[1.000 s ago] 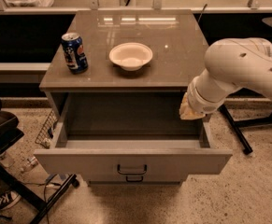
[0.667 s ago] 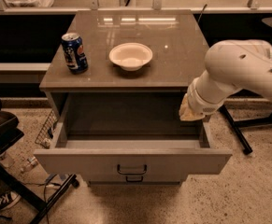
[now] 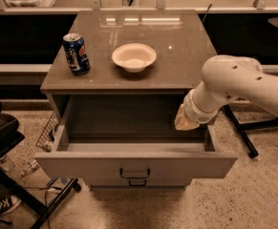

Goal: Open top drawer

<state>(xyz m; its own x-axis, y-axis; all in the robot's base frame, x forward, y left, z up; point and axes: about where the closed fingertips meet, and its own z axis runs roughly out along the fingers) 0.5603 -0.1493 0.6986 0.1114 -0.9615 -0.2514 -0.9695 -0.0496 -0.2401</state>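
1. One cabinet (image 3: 176, 66) fills the middle of the view, with a can (image 3: 76, 53) and a bowl (image 3: 133, 57) on its top.
2. Its top drawer (image 3: 81, 165) stands pulled well out toward the camera. Its long side runs left to right, and it slides toward the camera.
3. The arm (image 3: 239, 80) reaches in from the right.
4. The gripper (image 3: 186, 120) hangs over the drawer's rear right corner, near the right wall. Whether it is open or closed cannot be told.
5. The handle (image 3: 134, 174) sits at the centre of the drawer front, left of the gripper, lower and nearer the camera. The drawer looks open already, so any further pull would run straight toward the camera.
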